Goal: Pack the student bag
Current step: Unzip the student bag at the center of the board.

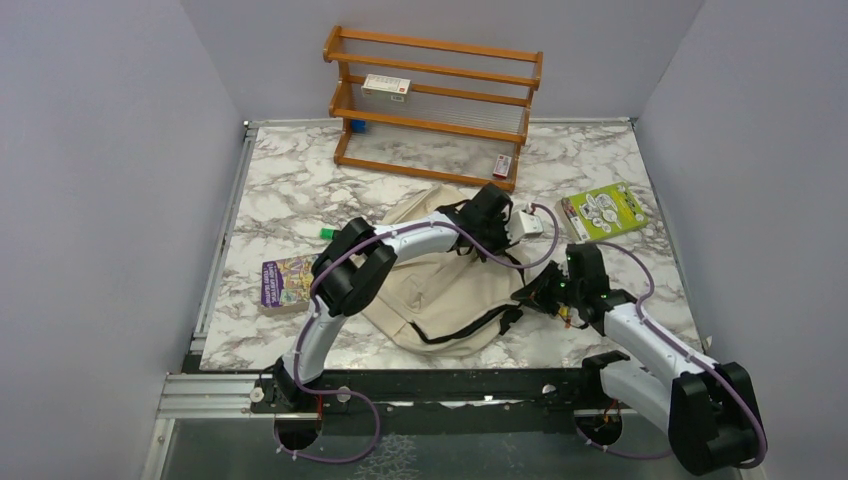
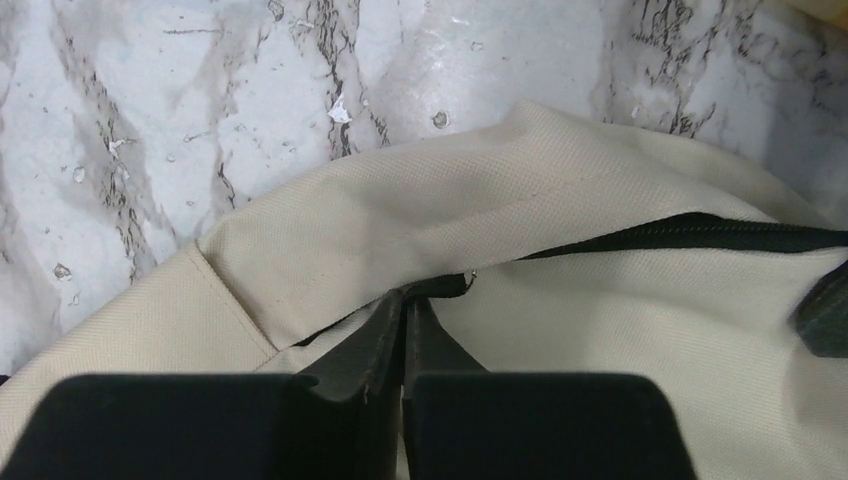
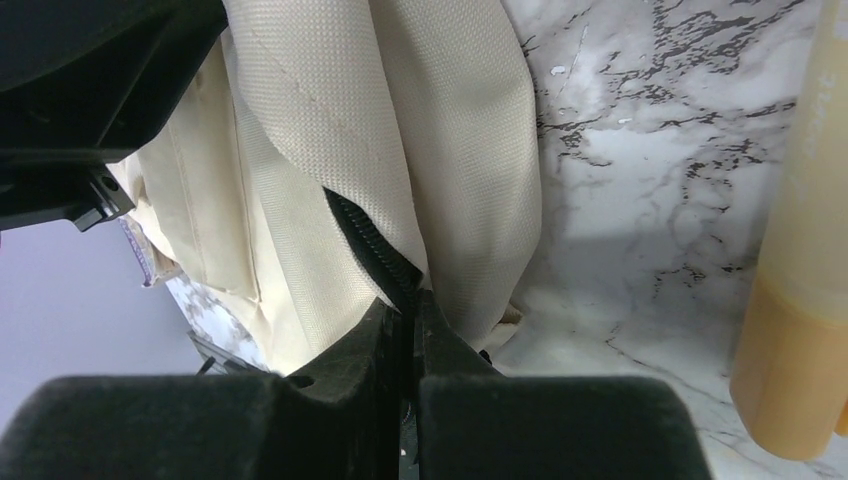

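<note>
The student bag (image 1: 440,290) lies flat in the middle of the marble table, beige with black straps. My left gripper (image 1: 482,222) is over its far edge. In the left wrist view the left gripper (image 2: 408,300) is shut, its tips pinching the small black zipper pull (image 2: 445,287) at the end of the black zipper line (image 2: 700,230). My right gripper (image 1: 537,296) is at the bag's right side. The right wrist view has the right gripper (image 3: 412,305) shut on the bag's black zipper edge (image 3: 372,248), with the beige fabric (image 3: 440,130) lifted in folds.
A wooden rack (image 1: 430,100) at the back holds a small box (image 1: 386,87). A green book (image 1: 605,212) lies right of the bag, a purple book (image 1: 285,282) and a green marker (image 1: 326,233) lie left. An orange-yellow tube (image 3: 795,300) stands close beside the right gripper.
</note>
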You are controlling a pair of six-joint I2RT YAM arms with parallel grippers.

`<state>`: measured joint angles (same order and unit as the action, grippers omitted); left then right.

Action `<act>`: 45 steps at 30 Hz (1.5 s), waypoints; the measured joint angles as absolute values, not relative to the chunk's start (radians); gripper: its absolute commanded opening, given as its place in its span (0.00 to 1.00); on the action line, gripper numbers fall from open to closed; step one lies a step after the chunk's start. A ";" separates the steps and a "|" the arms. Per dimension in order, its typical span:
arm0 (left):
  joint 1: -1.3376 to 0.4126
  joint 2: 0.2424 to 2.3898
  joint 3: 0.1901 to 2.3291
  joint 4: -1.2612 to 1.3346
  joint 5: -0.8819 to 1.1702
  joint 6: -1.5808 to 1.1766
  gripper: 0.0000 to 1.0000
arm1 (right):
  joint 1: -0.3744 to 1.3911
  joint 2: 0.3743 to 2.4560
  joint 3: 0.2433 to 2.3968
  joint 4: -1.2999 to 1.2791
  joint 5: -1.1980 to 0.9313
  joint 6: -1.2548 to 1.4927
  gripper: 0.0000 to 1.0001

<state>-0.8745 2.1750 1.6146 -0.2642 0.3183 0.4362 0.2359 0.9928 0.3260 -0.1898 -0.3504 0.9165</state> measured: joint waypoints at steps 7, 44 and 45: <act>-0.870 2.175 1.618 -0.282 0.272 0.451 0.00 | 0.236 0.935 0.314 -0.211 -0.309 0.928 0.02; -0.698 1.695 1.377 -0.218 0.397 0.145 0.71 | 0.237 0.847 0.499 -0.208 -0.355 0.971 0.01; -0.700 1.660 1.353 -0.199 0.414 0.123 0.73 | 0.237 0.862 0.511 -0.202 -0.360 0.977 0.01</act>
